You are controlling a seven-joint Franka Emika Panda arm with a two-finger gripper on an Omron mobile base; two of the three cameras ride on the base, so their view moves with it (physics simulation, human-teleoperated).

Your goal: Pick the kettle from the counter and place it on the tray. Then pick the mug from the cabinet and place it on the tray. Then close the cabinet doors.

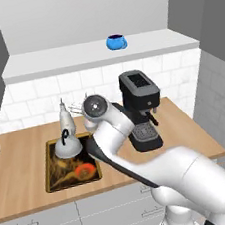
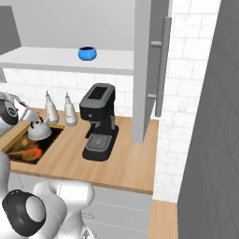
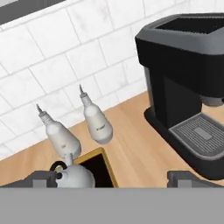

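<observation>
The arm (image 1: 139, 146) is built of glossy white, rounded shells, thick and tube-like, swelling into bulbous housings at each joint. A round dark-grey cap with a lighter silver centre closes off the joint housing (image 1: 94, 106) near the top. A black band (image 1: 116, 161) runs along the underside of one link, marking the seam between white segments. In the right base view, a large white shoulder shell carries a round black disc (image 2: 25, 212) with a grey dome in its middle.
</observation>
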